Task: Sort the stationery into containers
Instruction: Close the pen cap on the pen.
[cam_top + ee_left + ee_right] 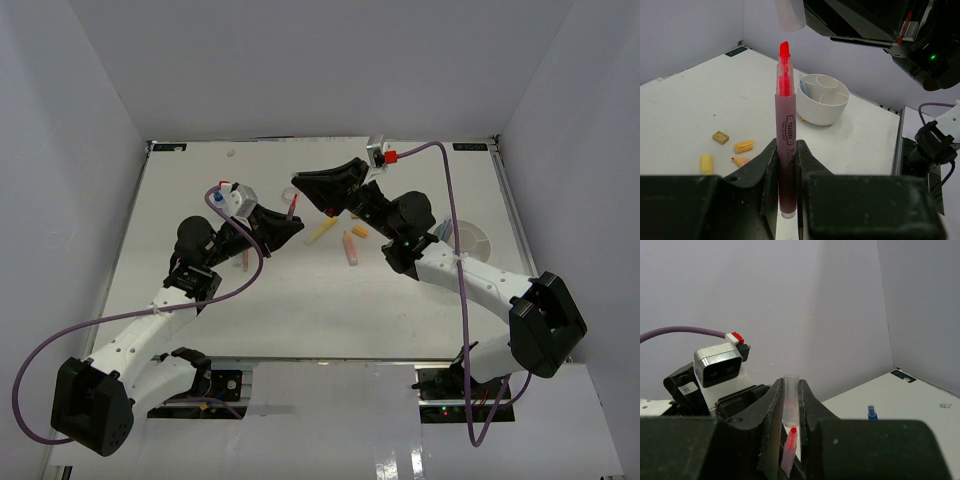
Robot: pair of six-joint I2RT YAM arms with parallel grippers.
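Note:
My left gripper (786, 146) is shut on a red highlighter (785, 115), which stands upright with its bare red tip (784, 50) up. My right gripper (791, 386) is shut on the marker's clear cap (791, 402) and holds it just above that tip (792, 431), not touching. In the top view the two grippers, left (288, 222) and right (303, 190), meet over the table's back middle. The round white tub with dividers (824, 100) stands at the right (470, 240). A blue-capped bottle (871, 412) stands on the far left of the table.
A yellow marker (322, 232) and orange pieces (350, 247) lie on the table between the arms. A pink pen (245, 262) lies by the left arm. Small tan, orange and yellow pieces (720, 137) lie left of the tub. White walls enclose the table.

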